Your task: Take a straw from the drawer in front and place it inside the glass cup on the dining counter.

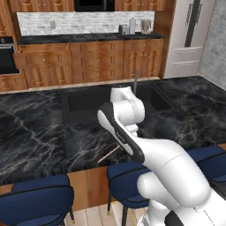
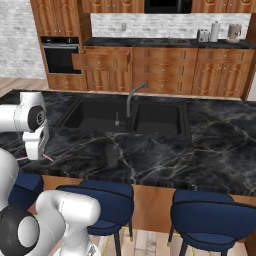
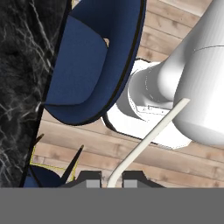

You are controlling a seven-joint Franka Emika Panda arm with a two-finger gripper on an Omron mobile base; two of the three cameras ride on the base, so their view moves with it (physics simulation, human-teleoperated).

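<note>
Pale and thin, the straw (image 3: 146, 139) sits pinched between the nearly closed fingers of the gripper (image 3: 112, 178). It sticks out over the near edge of the dining counter (image 1: 39, 132), above a blue stool (image 3: 87, 65).

You had open marble on the bench (image 2: 215, 145) right of the sink (image 2: 125, 117); the faucet (image 2: 131, 102) rose mid-bench, stools (image 2: 102, 205) crowded its near edge.

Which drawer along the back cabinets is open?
The wide drawer just right of the wall oven, top row. Its front juts out past the neighbouring cabinet fronts; the other drawers sit flush.
</note>
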